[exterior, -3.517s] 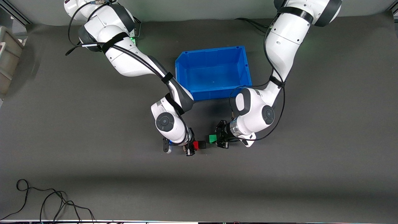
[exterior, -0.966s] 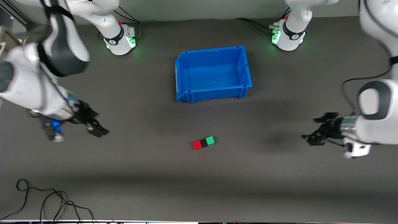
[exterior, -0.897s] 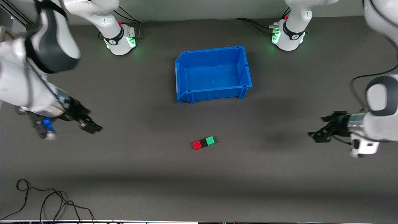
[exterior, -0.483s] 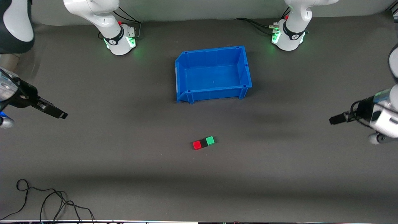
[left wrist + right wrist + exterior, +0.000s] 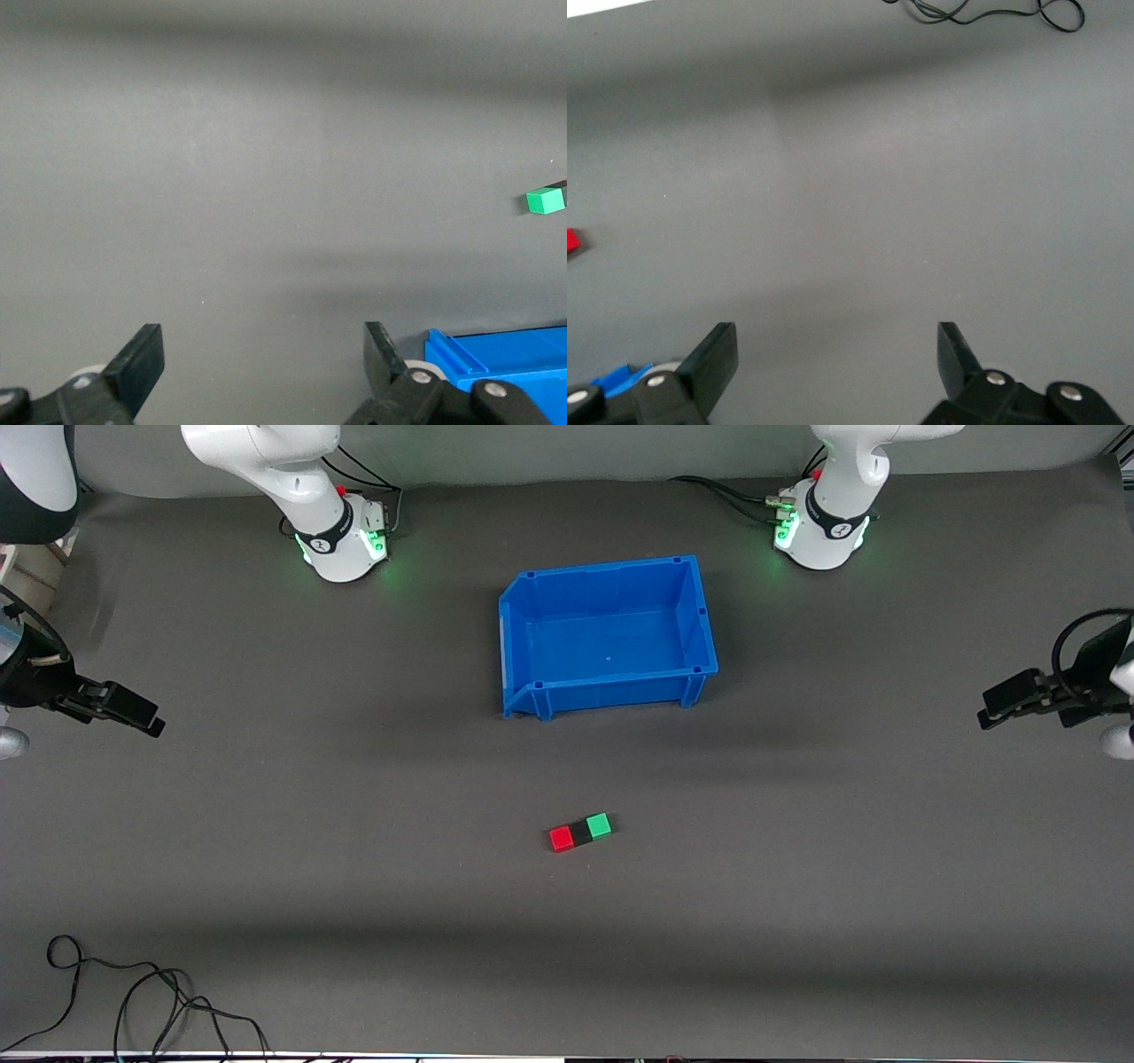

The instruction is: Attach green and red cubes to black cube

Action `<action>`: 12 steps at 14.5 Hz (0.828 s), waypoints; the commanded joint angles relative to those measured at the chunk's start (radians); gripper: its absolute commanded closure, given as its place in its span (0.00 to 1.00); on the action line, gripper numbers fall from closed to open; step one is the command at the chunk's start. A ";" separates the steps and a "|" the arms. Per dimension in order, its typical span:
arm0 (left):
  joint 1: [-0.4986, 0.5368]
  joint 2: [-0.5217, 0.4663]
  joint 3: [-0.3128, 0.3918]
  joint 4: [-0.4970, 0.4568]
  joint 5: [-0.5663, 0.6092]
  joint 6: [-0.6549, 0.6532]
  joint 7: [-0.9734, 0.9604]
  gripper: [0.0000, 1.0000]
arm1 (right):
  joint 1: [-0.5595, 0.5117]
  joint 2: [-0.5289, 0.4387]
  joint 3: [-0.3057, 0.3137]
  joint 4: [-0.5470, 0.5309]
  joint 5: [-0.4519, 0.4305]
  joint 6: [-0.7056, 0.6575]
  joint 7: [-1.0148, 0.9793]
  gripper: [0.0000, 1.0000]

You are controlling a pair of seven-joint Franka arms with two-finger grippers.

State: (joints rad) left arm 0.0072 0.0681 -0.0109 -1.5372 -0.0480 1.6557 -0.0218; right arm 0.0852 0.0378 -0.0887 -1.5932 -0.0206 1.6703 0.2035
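Observation:
The red cube, the black cube and the green cube lie touching in one short row on the grey mat, black in the middle, nearer the front camera than the blue bin. My left gripper is open and empty over the mat at the left arm's end of the table. My right gripper is open and empty over the right arm's end. The left wrist view shows my open left gripper and the green cube far off. The right wrist view shows my open right gripper and an edge of the red cube.
An empty blue bin stands mid-table between the cubes and the arm bases; its corner shows in the left wrist view. A loose black cable lies at the mat's near corner and shows in the right wrist view.
Both grippers let go of the cubes and drew apart to the table's two ends. The three cubes stay joined in a row on the mat.

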 commanded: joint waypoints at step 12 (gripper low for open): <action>-0.067 -0.079 0.029 -0.089 0.072 0.009 0.095 0.00 | 0.001 -0.007 0.014 0.002 0.099 -0.035 -0.182 0.00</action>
State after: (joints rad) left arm -0.0333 0.0138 -0.0019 -1.6148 -0.0195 1.6822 0.0591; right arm 0.0873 0.0379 -0.0736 -1.5946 0.0593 1.6436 0.0427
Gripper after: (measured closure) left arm 0.000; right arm 0.000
